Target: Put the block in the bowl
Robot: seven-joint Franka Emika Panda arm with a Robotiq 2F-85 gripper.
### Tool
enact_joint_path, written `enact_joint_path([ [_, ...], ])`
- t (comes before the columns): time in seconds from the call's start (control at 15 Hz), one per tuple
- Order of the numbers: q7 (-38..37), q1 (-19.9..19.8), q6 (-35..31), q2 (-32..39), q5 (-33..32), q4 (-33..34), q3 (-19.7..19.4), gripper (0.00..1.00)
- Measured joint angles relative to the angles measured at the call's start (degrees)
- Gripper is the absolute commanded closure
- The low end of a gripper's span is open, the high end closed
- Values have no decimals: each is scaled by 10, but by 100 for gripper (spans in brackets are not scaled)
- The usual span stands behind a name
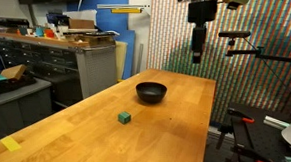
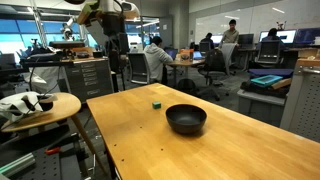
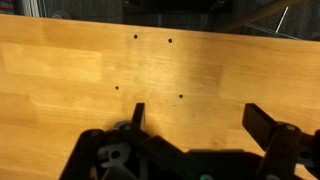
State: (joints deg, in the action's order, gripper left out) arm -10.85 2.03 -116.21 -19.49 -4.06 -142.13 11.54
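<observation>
The tiny green block (image 1: pixel 125 117) sits on the wooden table, also seen in an exterior view (image 2: pixel 156 102). The black glossy bowl (image 1: pixel 151 91) stands farther along the table, seen too in an exterior view (image 2: pixel 186 118). My gripper (image 1: pixel 197 52) hangs high above the table's right side, well away from both; it shows at the top of an exterior view (image 2: pixel 113 50). In the wrist view the gripper (image 3: pixel 197 118) is open and empty over bare wood. Block and bowl are out of the wrist view.
The wooden table (image 1: pixel 103 129) has a yellow tape patch (image 1: pixel 11 143) near its front corner. A tool cabinet (image 1: pixel 56 61) stands to one side. A round side table (image 2: pixel 35 110) and office desks with people (image 2: pixel 220 50) surround the area.
</observation>
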Motion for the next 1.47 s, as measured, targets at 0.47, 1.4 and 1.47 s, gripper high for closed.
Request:
enact_joint_path([
  [0.47,0,0,0,0,0,5,0,0],
  [1.4,-68,0,-61,42,0,8,-2,0],
  [1.47,-82,0,-74,54,0,10,-2,0],
])
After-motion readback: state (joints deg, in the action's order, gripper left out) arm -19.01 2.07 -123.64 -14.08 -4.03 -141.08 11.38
